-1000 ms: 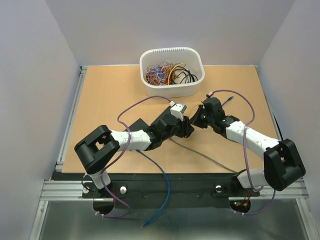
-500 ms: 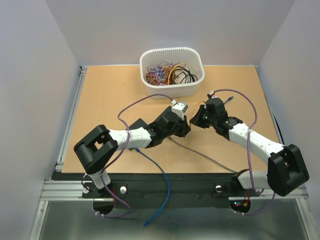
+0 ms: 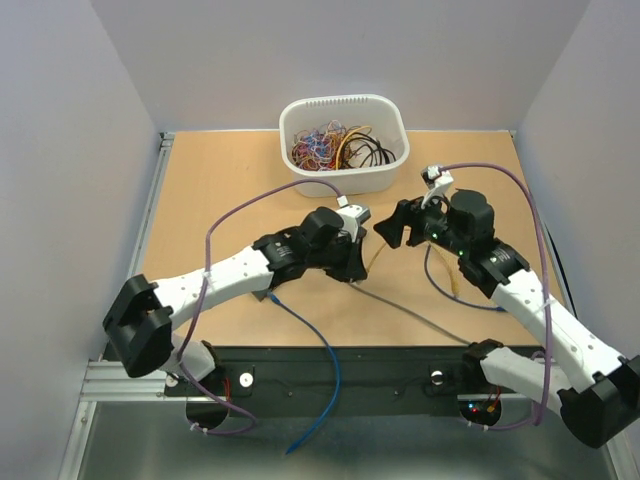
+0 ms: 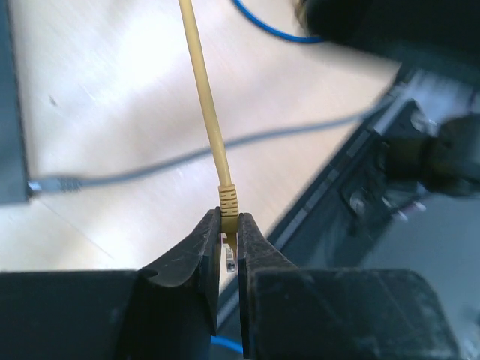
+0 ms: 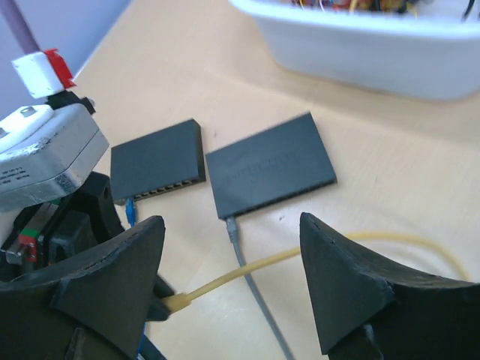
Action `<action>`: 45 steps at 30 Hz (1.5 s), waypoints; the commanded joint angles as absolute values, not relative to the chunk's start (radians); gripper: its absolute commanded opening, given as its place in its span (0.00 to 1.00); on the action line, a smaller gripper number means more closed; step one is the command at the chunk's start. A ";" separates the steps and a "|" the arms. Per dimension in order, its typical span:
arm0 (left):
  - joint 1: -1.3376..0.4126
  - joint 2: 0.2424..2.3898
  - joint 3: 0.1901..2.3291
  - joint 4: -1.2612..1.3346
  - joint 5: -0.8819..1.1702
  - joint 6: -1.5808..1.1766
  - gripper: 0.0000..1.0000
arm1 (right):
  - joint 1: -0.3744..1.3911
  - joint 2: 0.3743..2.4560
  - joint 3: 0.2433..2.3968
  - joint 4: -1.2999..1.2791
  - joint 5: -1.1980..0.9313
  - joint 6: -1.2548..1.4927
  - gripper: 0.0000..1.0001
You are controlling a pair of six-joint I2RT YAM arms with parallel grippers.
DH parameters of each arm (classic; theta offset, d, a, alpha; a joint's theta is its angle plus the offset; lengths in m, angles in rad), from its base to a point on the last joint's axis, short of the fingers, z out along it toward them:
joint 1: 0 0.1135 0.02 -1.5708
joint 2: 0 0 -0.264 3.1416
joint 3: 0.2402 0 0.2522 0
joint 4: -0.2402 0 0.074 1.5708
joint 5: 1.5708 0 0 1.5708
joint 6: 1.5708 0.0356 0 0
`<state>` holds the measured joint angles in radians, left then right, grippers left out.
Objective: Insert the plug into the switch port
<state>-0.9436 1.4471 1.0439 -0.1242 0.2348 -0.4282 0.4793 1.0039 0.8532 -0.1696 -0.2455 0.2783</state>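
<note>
**Left tool clenched on yellow plug, right tool released**

On the bench [image 3: 200, 200], near the white bin [image 3: 343, 182], a larger switch [image 5: 270, 163] takes a grey cable [image 5: 247, 277]. A smaller switch [image 5: 157, 161] beside it takes a blue cable [image 5: 129, 212].

The right tool [image 5: 231, 225] gapes empty. Just beside it, the left tool [image 4: 229, 221] pinches the plug [image 4: 229, 201]. The plug's long axis runs along the fingers, and its yellow cable [image 4: 204, 97] leads straight outward. The plug's tip is hidden between the fingers.

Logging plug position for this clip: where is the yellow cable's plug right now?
Left wrist view, mid-frame: the yellow plug is pinched in the shut left gripper, near the two black switches seen in the right wrist view.
</note>
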 commanded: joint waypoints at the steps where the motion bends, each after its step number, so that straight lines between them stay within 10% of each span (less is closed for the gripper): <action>1: -0.925 1.304 1.062 -0.239 0.449 -0.469 0.00 | 0.488 0.956 0.933 -0.173 -0.310 0.134 0.76; 9: -0.873 1.137 1.068 -0.394 0.661 -0.523 0.00 | 0.491 0.919 0.985 -0.196 -0.723 0.094 0.55; 18: -0.819 1.094 1.091 -0.546 0.718 -0.485 0.00 | 0.543 0.880 1.035 -0.284 -0.893 0.110 0.69; 29: -0.779 1.120 1.218 -0.612 0.727 -0.460 0.00 | 0.954 0.986 1.023 -0.391 -0.421 0.022 0.72; 45: -0.758 1.086 1.197 -0.591 0.747 -0.476 0.00 | 1.057 1.046 1.040 -0.342 -0.240 -0.031 0.76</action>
